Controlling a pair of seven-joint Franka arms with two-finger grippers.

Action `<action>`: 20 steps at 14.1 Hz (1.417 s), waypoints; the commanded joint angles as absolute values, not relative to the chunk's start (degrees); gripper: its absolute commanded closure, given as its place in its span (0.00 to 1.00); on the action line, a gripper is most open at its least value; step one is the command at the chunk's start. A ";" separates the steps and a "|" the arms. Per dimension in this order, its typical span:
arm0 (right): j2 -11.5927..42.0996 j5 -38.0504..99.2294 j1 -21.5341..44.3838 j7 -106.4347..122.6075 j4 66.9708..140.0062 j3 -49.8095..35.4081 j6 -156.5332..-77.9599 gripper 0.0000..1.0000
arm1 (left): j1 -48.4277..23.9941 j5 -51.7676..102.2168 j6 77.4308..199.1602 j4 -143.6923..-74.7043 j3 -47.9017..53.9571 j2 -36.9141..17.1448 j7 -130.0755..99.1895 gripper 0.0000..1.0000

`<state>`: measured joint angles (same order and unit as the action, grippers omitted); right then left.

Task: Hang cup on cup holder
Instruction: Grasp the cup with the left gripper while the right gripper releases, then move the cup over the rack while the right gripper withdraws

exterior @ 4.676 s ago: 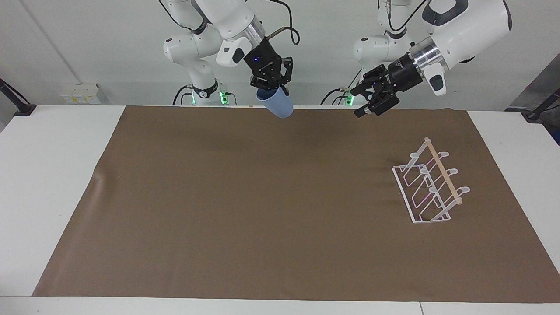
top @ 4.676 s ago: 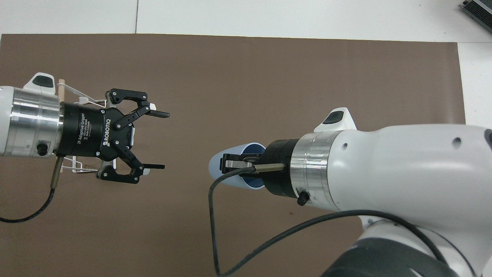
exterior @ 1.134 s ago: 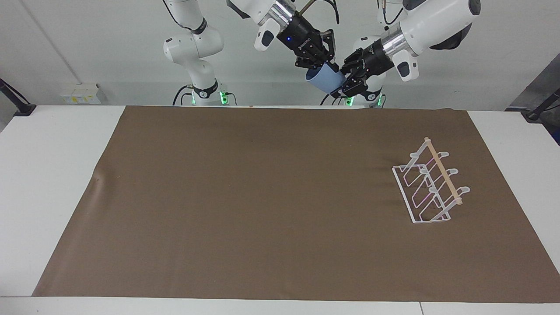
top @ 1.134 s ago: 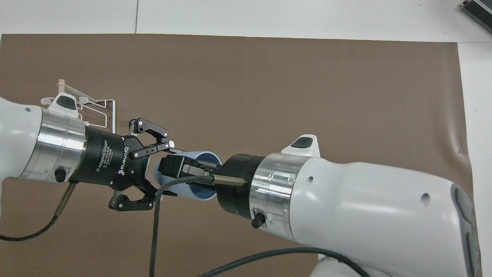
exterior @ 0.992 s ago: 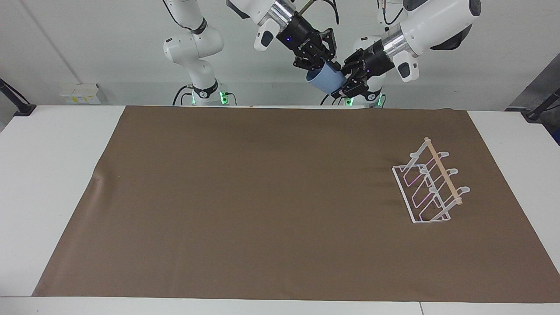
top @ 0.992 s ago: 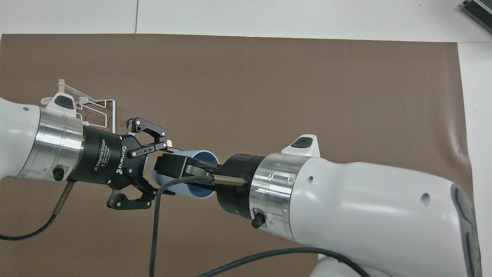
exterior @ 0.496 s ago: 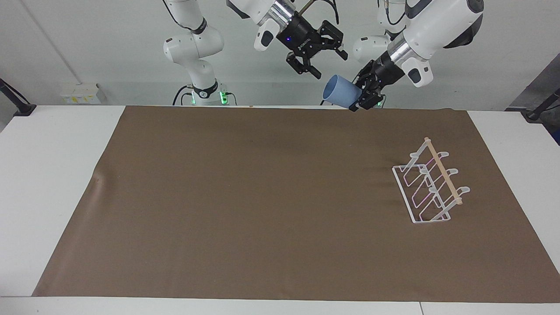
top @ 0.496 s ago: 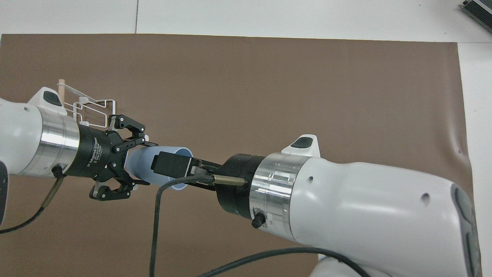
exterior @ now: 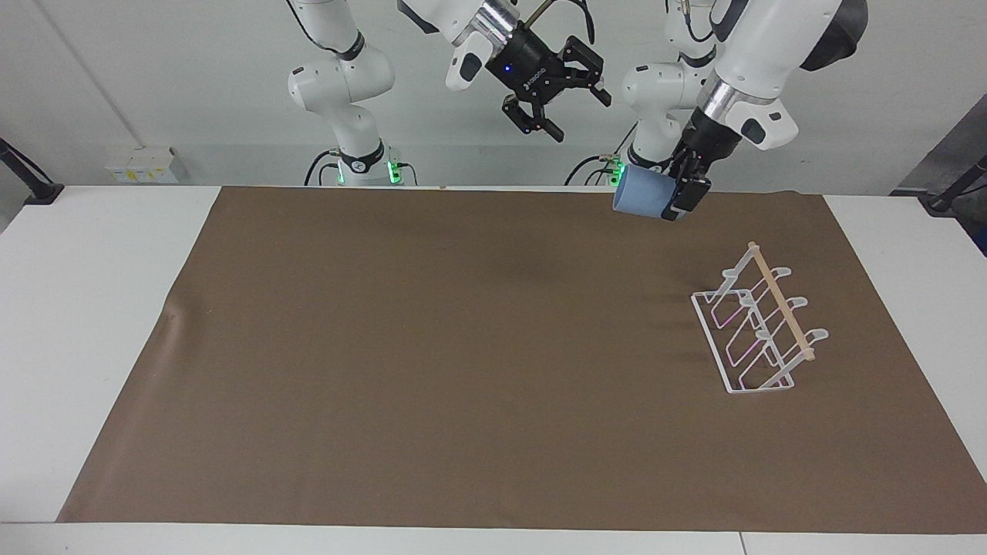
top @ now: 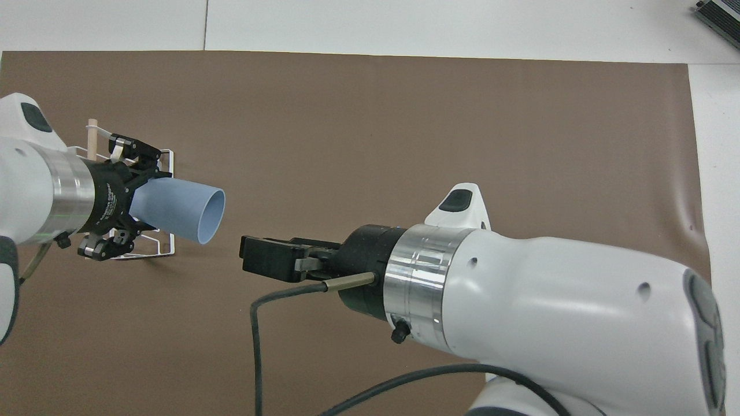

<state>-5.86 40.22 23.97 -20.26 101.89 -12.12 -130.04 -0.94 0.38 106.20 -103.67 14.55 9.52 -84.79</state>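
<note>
Cup (exterior: 644, 194) lies sideways and empty in the pinching left gripper (exterior: 686, 191), up in the air near the cup holder (exterior: 759, 324). Right gripper (exterior: 567, 100) hangs spread, holding nothing, well apart from the cup holder.

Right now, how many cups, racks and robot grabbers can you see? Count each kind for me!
Cups: 1, the blue cup, held up in the air by the left gripper.
Racks: 1, the white cup holder on the brown mat.
Grabbers: 2, the left gripper and the right gripper, which is open.
Total: 4.
</note>
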 commanded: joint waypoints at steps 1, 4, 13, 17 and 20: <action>-6.77 36.40 20.75 -7.52 102.74 -12.48 -125.53 0.00 | 0.26 -8.06 113.44 -104.33 13.98 8.44 -81.92 1.00; -6.86 31.13 18.55 4.71 102.74 -12.48 -121.56 0.00 | 2.72 -20.51 117.93 -103.98 13.97 4.68 -77.96 1.00; -6.86 17.42 13.01 15.91 100.55 -12.13 -105.22 0.00 | 4.13 -47.89 124.98 -102.04 13.89 -4.30 -79.36 1.00; -5.63 15.04 8.19 14.86 95.81 -12.13 -96.35 0.00 | 3.43 -55.97 127.61 -101.78 13.97 -8.35 -86.04 1.00; -2.82 9.34 7.21 7.15 88.79 -12.13 -88.53 0.00 | 3.43 -56.60 127.79 -102.30 13.97 -8.26 -86.13 1.00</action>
